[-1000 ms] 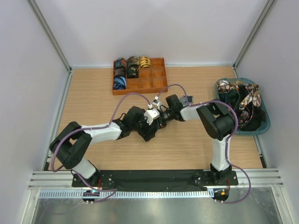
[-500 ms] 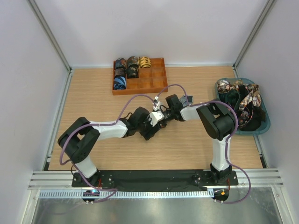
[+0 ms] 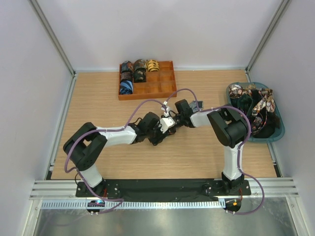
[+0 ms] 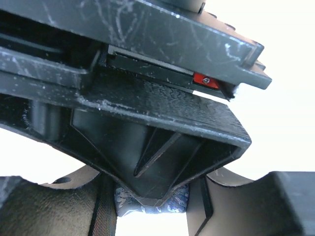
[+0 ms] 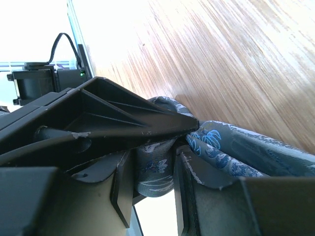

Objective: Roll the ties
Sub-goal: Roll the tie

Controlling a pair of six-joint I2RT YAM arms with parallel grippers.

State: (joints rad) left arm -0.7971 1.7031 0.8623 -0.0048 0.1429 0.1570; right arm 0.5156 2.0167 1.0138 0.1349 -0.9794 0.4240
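A grey-blue patterned tie (image 5: pixel 231 150) is between both grippers over the middle of the wooden table. In the top view my left gripper (image 3: pixel 161 130) and right gripper (image 3: pixel 168 123) meet tip to tip and hide the tie. In the left wrist view my left gripper (image 4: pixel 152 212) is closing on a fold of the tie (image 4: pixel 173 202), with the right gripper's black finger (image 4: pixel 162 147) pressed in front. In the right wrist view my right gripper (image 5: pixel 153 183) is shut on the tie, and the rest of it bunches over the right finger.
An orange divided tray (image 3: pixel 162 91) at the back holds several rolled ties (image 3: pixel 127 87) in its left compartments. A teal basket (image 3: pixel 277 135) at the right edge holds a heap of loose ties (image 3: pixel 253 101). Purple cables (image 3: pixel 142 104) arch over both arms.
My left arm has swung its elbow inward and its wrist has moved right, closer to the right gripper. The right arm has stayed in place.
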